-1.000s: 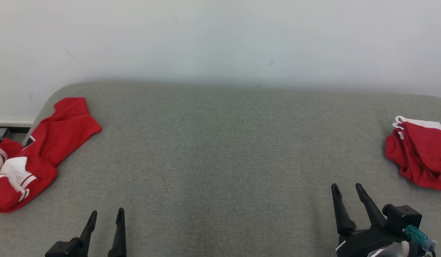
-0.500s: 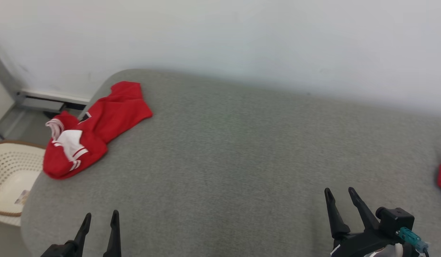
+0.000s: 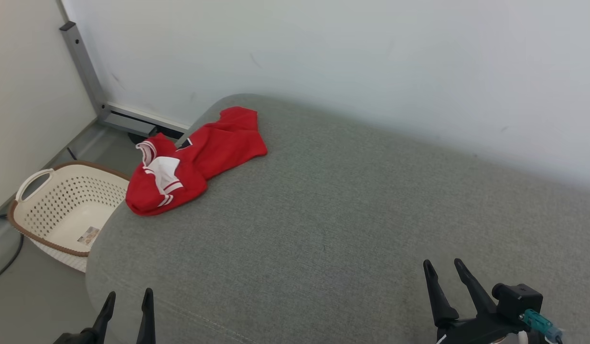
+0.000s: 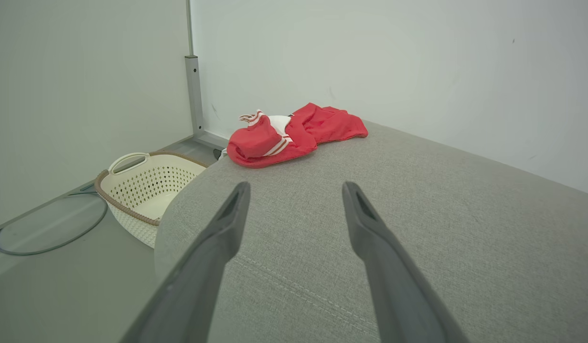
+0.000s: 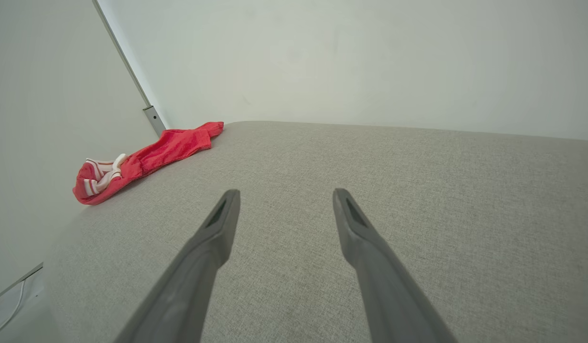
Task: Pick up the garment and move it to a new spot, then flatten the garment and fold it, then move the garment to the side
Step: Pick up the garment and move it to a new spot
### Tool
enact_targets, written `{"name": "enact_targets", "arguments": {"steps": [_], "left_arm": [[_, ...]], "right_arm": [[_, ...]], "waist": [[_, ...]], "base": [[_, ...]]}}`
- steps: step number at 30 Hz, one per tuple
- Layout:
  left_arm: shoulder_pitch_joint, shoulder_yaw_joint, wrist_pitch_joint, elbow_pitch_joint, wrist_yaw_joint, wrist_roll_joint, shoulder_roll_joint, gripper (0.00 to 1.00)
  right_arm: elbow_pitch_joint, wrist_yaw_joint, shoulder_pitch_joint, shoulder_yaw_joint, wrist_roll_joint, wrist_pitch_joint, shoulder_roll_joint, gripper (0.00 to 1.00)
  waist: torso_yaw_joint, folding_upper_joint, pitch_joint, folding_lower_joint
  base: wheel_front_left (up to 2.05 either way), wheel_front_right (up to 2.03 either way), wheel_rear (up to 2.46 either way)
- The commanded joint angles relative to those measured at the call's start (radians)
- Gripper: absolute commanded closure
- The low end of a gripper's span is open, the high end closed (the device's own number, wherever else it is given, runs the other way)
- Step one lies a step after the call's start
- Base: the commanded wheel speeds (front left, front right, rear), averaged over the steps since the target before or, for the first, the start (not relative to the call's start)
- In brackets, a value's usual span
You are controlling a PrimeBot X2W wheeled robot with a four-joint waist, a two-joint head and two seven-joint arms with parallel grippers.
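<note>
A red garment (image 3: 199,160) with white stripes lies crumpled at the far left corner of a big grey cushion (image 3: 323,215), close to the white wall (image 3: 323,57). One bit of it hangs over the cushion's edge. Down on the floor (image 3: 32,306), just beside that corner, sits a cream basket (image 3: 56,200) full of little holes, with a brown rim.

The left gripper (image 3: 130,292) hangs at the near edge of the cushion. Its fingers (image 4: 227,224) are spread wide and hold nothing. The right gripper (image 3: 442,262) is over the near right part of the cushion, fingers (image 5: 217,228) wide apart too, with nothing in them. Both are well apart from the garment.
</note>
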Motion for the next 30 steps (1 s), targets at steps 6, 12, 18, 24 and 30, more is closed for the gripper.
{"name": "enact_targets", "arguments": {"steps": [6,12,18,24,30], "left_arm": [[0.021,-0.002,0.006,-0.020,0.007,-0.010,0.013,0.00],[0.022,-0.009,0.012,-0.026,0.007,-0.017,0.014,0.00],[-0.031,-0.031,0.042,-0.008,-0.009,-0.006,0.023,0.00],[-0.221,-0.081,0.181,0.085,-0.072,-0.001,0.033,0.00],[-0.464,-0.149,0.367,0.211,-0.130,0.010,0.038,0.00]], "right_arm": [[0.003,-0.001,-0.007,0.004,0.005,-0.008,-0.003,0.00],[0.000,-0.001,0.000,0.003,-0.002,-0.009,-0.003,0.00],[-0.009,-0.001,0.002,-0.008,-0.014,-0.009,-0.003,0.00],[-0.030,-0.001,-0.002,-0.024,-0.042,0.007,-0.003,0.00],[-0.093,-0.001,-0.007,-0.025,-0.077,0.044,-0.003,0.00]], "waist": [[0.025,0.0000,-0.018,0.0000],[0.021,0.0000,-0.012,0.0000],[0.025,0.0000,0.004,0.0000],[0.049,0.0000,0.033,0.0000],[0.055,0.0000,0.083,0.0000]], "base": [[0.00,0.00,0.00],[0.00,0.00,0.00],[0.00,0.00,0.00],[0.00,0.00,0.00],[0.00,0.00,0.00]]}}
